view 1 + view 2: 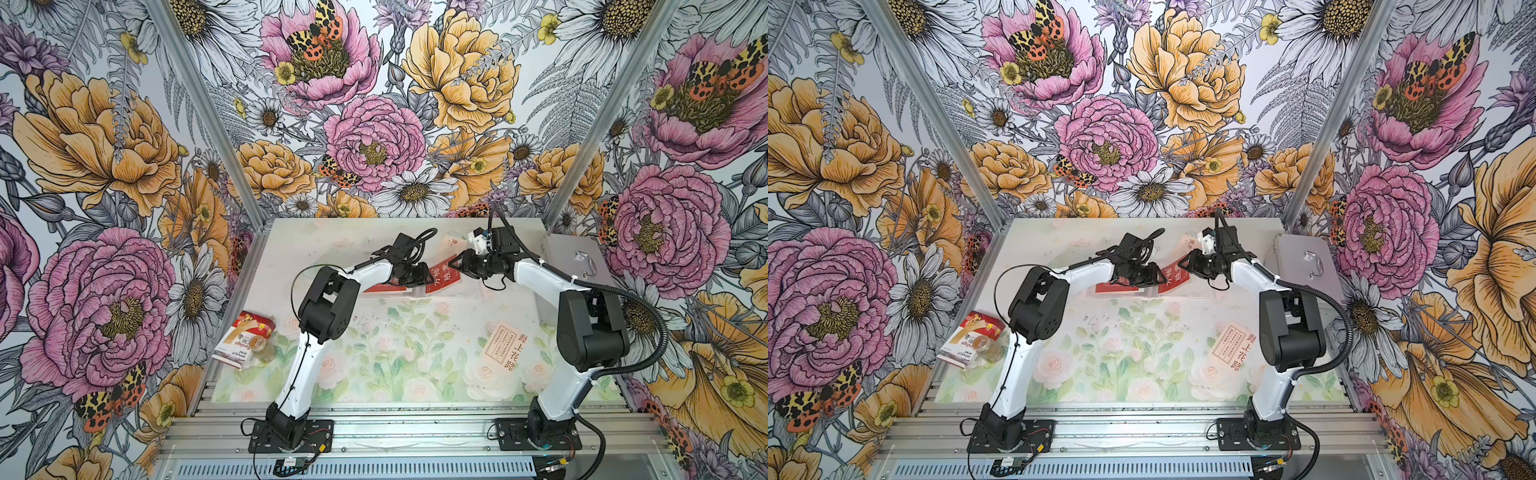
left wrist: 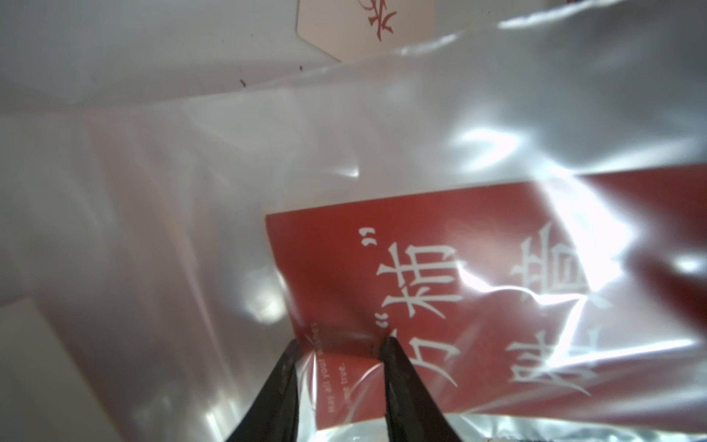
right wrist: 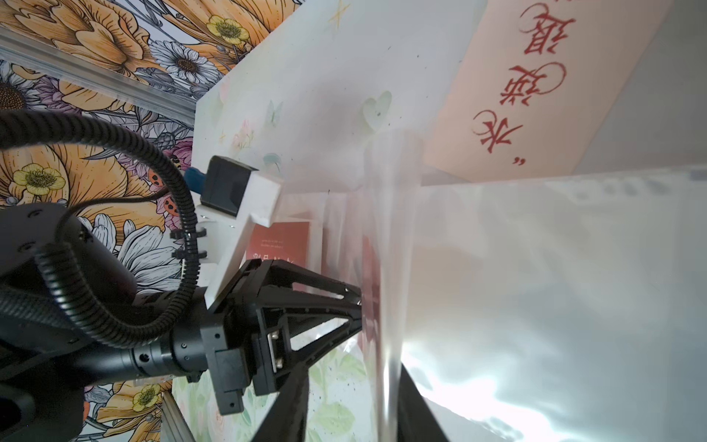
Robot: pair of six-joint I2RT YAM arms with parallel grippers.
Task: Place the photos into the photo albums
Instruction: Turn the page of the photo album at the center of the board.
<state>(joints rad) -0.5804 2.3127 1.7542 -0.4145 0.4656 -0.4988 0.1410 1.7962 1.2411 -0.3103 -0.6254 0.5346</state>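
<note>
The red photo (image 2: 459,291) lies at the album (image 1: 467,291), seen through the glossy film of a clear sleeve (image 2: 172,229), so it looks at least partly inside a pocket. How deep it sits cannot be told.

In the left wrist view its columns of white characters run onward from the fingertips. Its long axis runs across that view, with a long edge nearest and a short edge at the left.

The left pincer (image 2: 340,340) is the nearer one. Its jaws stand narrowly apart, with their tips on the film over the photo's near corner. They straddle that corner and do not pinch it.

The right pincer (image 3: 352,367) faces it from the album's other side. Its jaws are also parted, and a sleeve page rises edge-on between them, closer to one finger. No firm grip on the page shows.

In a top view the photo (image 1: 441,277) sits tilted between the two tips.

A cream photo (image 3: 535,88) lies just beyond the album's far edge. Another cream photo (image 1: 500,345) rests on the surface (image 1: 374,353), well toward the robot from the album.
</note>
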